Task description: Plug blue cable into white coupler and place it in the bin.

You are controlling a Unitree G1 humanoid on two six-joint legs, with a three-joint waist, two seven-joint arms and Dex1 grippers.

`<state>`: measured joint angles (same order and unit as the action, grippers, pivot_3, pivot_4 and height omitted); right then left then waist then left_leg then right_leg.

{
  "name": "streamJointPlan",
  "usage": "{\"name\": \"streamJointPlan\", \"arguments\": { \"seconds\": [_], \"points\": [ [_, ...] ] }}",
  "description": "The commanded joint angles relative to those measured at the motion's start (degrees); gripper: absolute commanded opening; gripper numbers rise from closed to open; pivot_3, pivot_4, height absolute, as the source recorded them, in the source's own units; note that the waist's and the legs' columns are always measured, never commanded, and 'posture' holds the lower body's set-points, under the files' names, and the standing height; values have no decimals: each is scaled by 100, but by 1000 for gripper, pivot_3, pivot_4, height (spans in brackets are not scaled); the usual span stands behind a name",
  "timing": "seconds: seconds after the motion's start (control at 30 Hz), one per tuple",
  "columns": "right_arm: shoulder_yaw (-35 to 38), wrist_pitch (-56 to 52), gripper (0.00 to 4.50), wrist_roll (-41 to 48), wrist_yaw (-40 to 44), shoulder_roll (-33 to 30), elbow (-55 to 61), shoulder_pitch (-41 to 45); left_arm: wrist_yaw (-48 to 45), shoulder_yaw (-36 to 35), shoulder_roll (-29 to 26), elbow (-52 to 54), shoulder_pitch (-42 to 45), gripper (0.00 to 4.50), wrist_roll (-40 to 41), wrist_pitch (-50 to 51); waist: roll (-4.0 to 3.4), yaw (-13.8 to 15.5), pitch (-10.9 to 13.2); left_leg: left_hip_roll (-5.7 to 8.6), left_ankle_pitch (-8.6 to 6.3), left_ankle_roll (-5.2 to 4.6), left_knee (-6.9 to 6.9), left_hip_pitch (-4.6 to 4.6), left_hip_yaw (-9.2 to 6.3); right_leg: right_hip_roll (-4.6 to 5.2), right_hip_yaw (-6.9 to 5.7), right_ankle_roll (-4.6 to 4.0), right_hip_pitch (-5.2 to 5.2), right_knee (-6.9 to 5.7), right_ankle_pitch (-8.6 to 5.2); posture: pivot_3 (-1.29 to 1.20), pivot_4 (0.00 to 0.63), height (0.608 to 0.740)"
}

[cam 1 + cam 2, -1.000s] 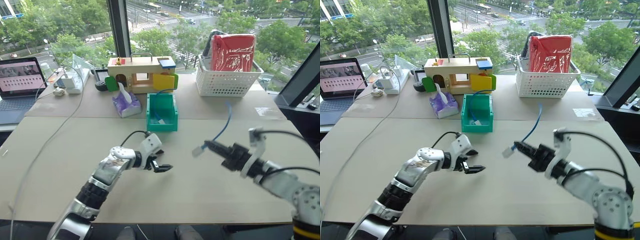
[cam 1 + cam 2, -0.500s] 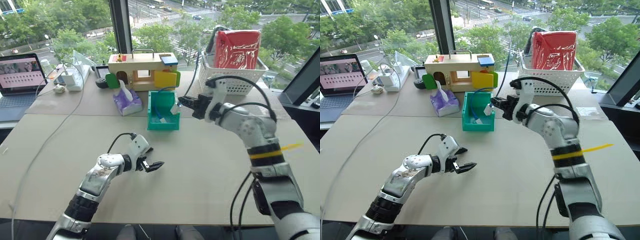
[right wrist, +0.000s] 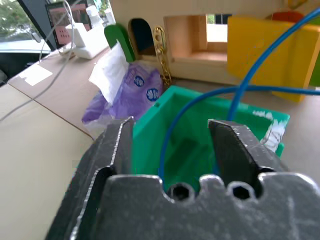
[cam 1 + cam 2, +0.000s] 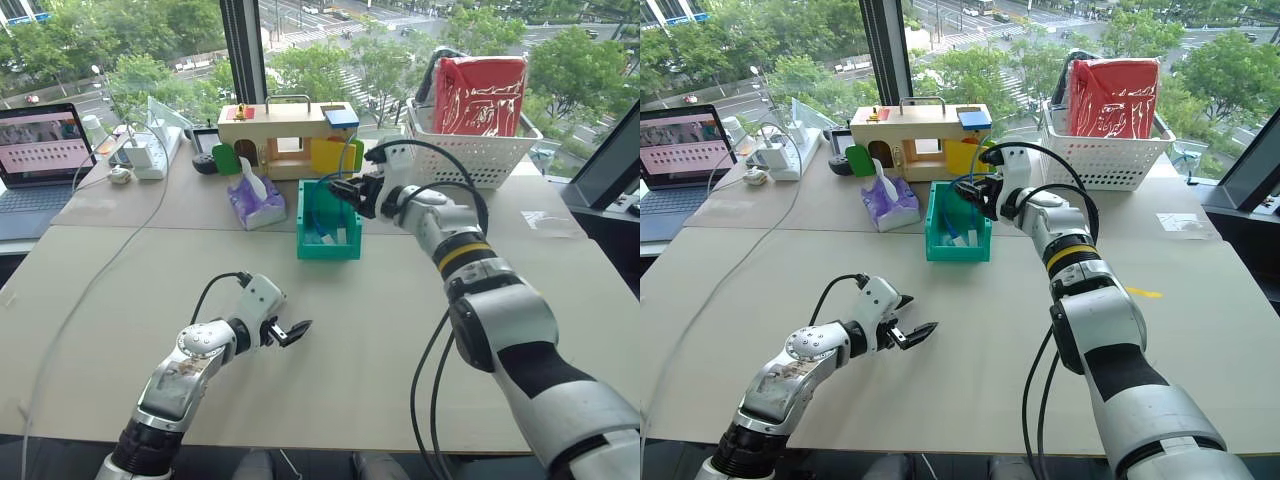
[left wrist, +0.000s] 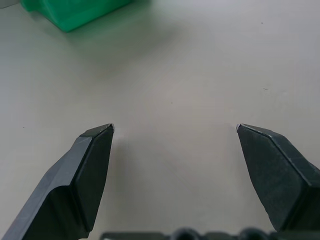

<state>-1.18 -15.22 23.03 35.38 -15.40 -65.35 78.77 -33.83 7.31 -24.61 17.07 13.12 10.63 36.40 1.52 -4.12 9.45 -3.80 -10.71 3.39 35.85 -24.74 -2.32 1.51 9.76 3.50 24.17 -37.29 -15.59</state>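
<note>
blue cable (image 3: 200, 97): frame centre, looping into the bin (image 4: 328, 247), not gripped | right gripper (image 3: 170, 135): fingers parted, released, above the bin's rim | left gripper (image 4: 290, 331): lower left, jaws wide apart, empty, over bare table (image 4: 380, 330)

Bin (image 4: 329, 247) mid-table with cable (image 4: 322, 205) in it, tissue pack (image 4: 255, 203) just left, toy house (image 4: 287, 141) behind. Basket (image 4: 470, 158) far right; laptop (image 4: 42, 160) far left. Left gripper (image 4: 290, 333) near, well apart from bin; right gripper (image 4: 336, 189) over bin.

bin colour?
Bright green bin, clearest in the right wrist view.
</note>
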Motion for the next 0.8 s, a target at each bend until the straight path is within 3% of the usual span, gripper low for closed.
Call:
{"name": "streamJointPlan", "arguments": {
  "seconds": [0.03, 0.1, 0.23, 0.37, 0.5, 0.67, 0.8],
  "points": [
    [411, -390, 4365, 188, 711, -433, 820, 53, -171, -242, -60, 53, 78, 4228, 194, -358, -1, 10, 1, 0, 0, 0, 0, 0, 0, 0, 0, 0, 0, 0, 0, 0, 150, 732],
    [527, -683, 4485, 289, 1037, -695, 1452, -233, -254, -372, -75, 2, 89, 4228, 295, -515, -1, 21, 2, 1, 0, 1, 0, -2, 0, 1, -2, 0, 0, 1, 0, 0, 150, 732],
    [706, -992, 4485, 383, 1914, -1932, 3644, -1926, -424, -1007, 28, -250, 232, 4228, 819, -829, -1, 182, 1, 1, -1, 2, 2, -4, -19, 3, -25, 0, -14, 12, 0, 0, 150, 732],
    [1284, -1953, 4485, 1058, 1813, -2483, 5570, -3456, -332, -1079, -139, -590, 287, 4228, 507, -1329, -12, 152, 4, 7, -1, 2, 5, -15, -29, 9, -38, 0, -9, 13, 0, 0, 150, 732],
    [1381, -1767, 4485, 841, 1429, -2507, 7279, -5249, -555, -1173, -186, -1144, 459, 4228, 619, -1637, -16, 54, 4, 5, 0, 1, 7, 3, -30, 3, -32, -2, -13, -12, 0, 0, 150, 732],
    [1055, -1092, 4485, 39, 1263, -2632, 7823, -6442, -763, -1143, -196, -1466, 555, 4228, 663, -1815, -15, 3, 6, 12, 6, 11, 50, 11, -30, 3, -27, 10, -21, -44, -5, 0, 150, 732],
    [1246, -730, 4485, -20, 690, -2040, 7803, -6810, -834, -959, -101, -2022, 860, 4228, 475, -2064, -13, 3, 6, 11, 15, 17, 57, 29, -31, 1, -28, 45, -42, -48, -25, 0, 150, 732]
  ]
}}
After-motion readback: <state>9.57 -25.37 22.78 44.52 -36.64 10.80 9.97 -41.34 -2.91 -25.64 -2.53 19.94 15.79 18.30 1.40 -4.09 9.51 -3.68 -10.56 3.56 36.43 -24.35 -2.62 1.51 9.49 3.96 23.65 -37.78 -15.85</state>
